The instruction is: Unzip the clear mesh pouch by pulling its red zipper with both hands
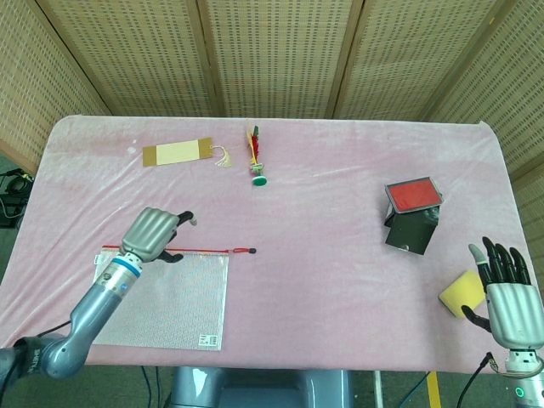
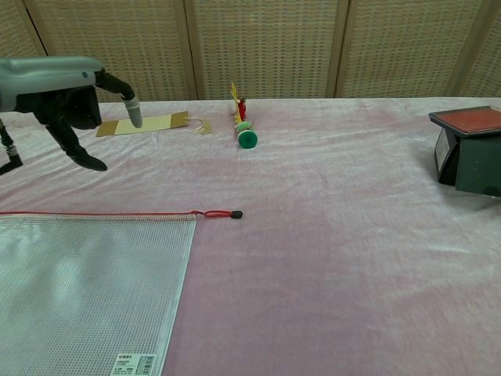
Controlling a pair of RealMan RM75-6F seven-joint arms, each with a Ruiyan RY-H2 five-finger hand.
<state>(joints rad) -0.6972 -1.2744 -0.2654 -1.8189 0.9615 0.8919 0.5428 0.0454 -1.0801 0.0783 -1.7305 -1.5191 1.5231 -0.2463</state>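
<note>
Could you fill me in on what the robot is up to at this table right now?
The robot is setting up to unzip the clear mesh pouch lying flat on the pink table. Its left hand hovers over the pouch's top edge by the red zipper, holding nothing; in the chest view it hangs clear above the cloth. The zipper pull is untouched and the zipper looks closed. The right hand waits open at the table's near right corner beside a yellow sponge.
</note>
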